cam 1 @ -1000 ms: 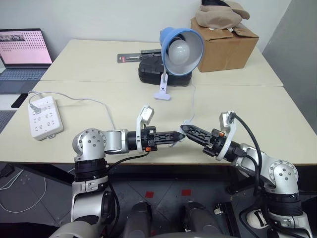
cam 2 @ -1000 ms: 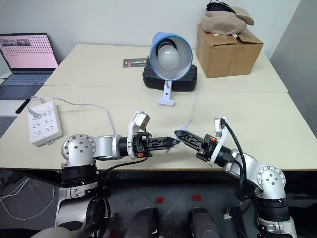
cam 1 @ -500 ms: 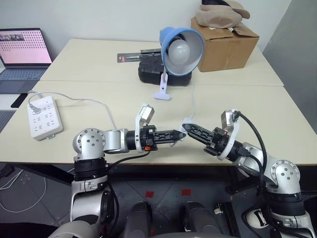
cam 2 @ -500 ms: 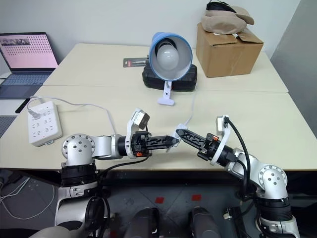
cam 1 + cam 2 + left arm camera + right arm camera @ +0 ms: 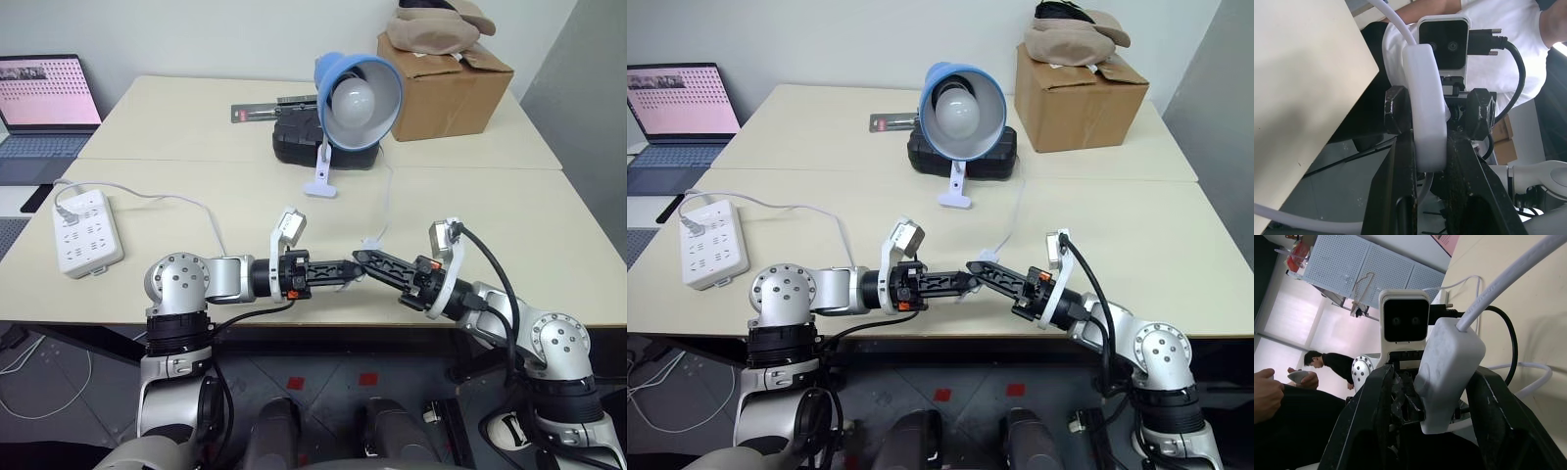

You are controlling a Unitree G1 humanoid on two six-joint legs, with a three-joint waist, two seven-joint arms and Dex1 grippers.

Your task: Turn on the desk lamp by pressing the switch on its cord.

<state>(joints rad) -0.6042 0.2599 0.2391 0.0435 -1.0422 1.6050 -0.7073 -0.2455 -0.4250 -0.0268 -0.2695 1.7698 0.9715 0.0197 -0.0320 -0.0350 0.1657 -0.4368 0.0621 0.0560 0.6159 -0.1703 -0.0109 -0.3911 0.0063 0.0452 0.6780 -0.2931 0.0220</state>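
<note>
Switch (image 5: 1425,122), white oblong, sits at lower centre of the head views, just above the near table edge, where the two gripper tips meet. Left gripper (image 5: 348,271) clamped on it: in the left wrist view both black fingers (image 5: 1400,161) press its sides. Right gripper (image 5: 364,258) comes in from the lower right; its jaws stand apart, one either side of the switch body in the right wrist view, no clear contact on the sides.

Cord (image 5: 384,211), thin white, climbs from the switch toward upper centre, behind the desk lamp (image 5: 359,98). Lamp: blue shade facing the camera, round white bulb unlit, white base on the beige table (image 5: 196,127), just in front of a black case (image 5: 294,145).

Containers: cardboard box (image 5: 446,88), upper right, flaps open, tan cloth (image 5: 436,24) heaped on top; contents below it cannot be told.

Left edge: white power strip (image 5: 88,231) with one plug in. Upper left: open laptop (image 5: 44,108), screen on.
</note>
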